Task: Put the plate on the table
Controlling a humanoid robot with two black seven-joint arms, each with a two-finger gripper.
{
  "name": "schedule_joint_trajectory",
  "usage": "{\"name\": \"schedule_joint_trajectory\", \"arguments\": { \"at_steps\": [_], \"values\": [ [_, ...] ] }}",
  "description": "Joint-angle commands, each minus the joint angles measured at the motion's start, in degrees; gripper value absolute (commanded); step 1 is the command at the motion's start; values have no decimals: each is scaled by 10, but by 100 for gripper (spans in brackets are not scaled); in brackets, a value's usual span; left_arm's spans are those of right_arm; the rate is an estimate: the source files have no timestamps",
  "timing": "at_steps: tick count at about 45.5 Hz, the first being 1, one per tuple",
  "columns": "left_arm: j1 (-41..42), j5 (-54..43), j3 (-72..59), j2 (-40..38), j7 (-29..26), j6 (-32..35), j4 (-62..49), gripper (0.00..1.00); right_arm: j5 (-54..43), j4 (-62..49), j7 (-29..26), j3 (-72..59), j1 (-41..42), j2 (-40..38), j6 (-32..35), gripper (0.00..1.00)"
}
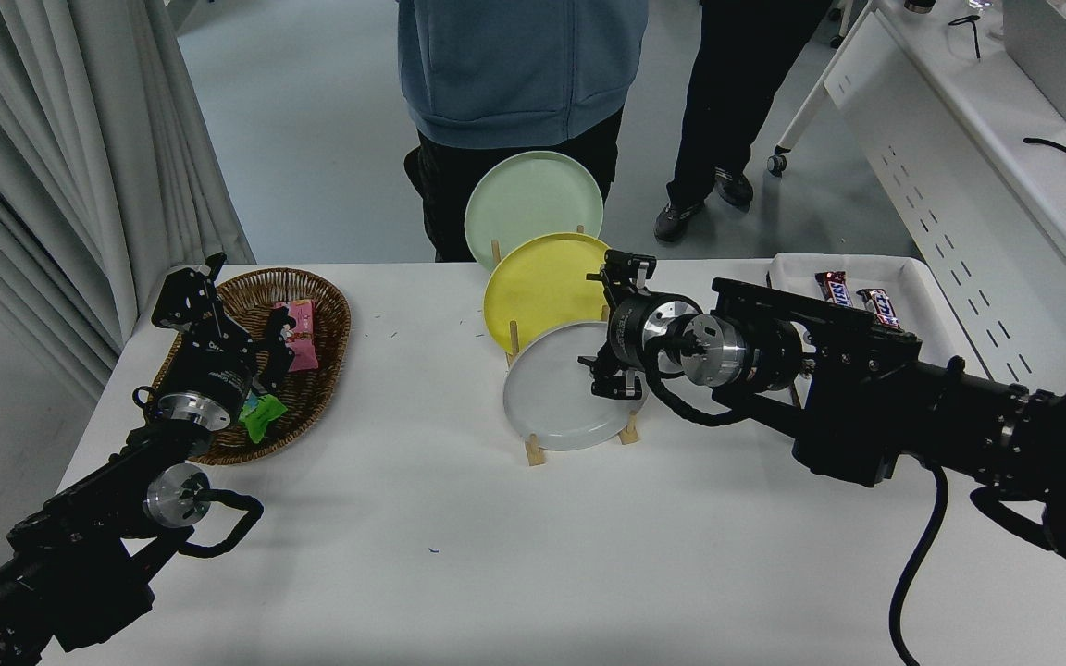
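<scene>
Right gripper (609, 326): the black pincer at the end of the right arm sits at the right-hand rim of the plate, one finger near the yellow plate above, the other low over the grey surface; the fingers stand apart, and whether they touch the rim cannot be told.
Plate (556, 387): the round light-grey plate with a shallow raised rim leans tilted in the nearest slot of the rack, its face turned toward the camera.
Rack (534, 452): a small wooden dish rack with upright pegs, standing on the table near the middle of its far half.
Yellow plate (538, 289): a round yellow plate in the slot just behind the grey one, partly hidden by it.
Green plate (529, 202): a round pale green plate in the rearmost slot, rising above the table's far edge.
Table (496, 555): the large rectangular white-topped table; its near half is bare.
White tray (797, 270): a shallow white tray at the far right, behind the right arm, holding two wrapped chocolate bars (835, 288).
Left gripper (283, 342): parked at the far left, fingers spread over an oval wicker basket (329, 305) holding pink and green packets.
People: two stand at the far side, one in a blue-grey top (519, 65), one in dark trousers (737, 92).
</scene>
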Motion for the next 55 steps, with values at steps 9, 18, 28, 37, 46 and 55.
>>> {"name": "schedule_joint_trajectory", "arguments": {
  "at_steps": [9,18,28,37,46,55],
  "values": [
    [0,0,0,0,0,0,0,100,-2,-6,-1,12,0,4,-13,77],
    [0,0,0,0,0,0,0,100,-2,-6,-1,11,0,4,-12,70],
    [0,0,0,0,0,0,0,100,-2,-6,-1,11,0,4,-11,69],
    [0,0,0,0,0,0,0,100,-3,-6,-2,9,0,4,-11,62],
    [0,0,0,0,0,0,0,100,-2,0,-7,7,-1,3,-9,63],
    [0,0,0,0,0,0,0,100,-1,1,-25,7,-1,3,-10,63]
  ]
}}
